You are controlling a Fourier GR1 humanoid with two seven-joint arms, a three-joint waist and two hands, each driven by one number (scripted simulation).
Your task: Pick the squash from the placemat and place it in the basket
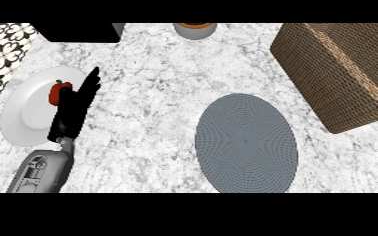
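Placemat (246,143) bare (basket (332,70) beside).

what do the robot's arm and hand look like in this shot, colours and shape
Only the left arm shows, at the lower left. Its grey forearm is a smooth, rounded shell with a darker recessed panel of small mechanical details near the lower end. A narrow grey wrist joins it to the slim black left hand, whose long thin black fingers taper to points. No cables or markings show.
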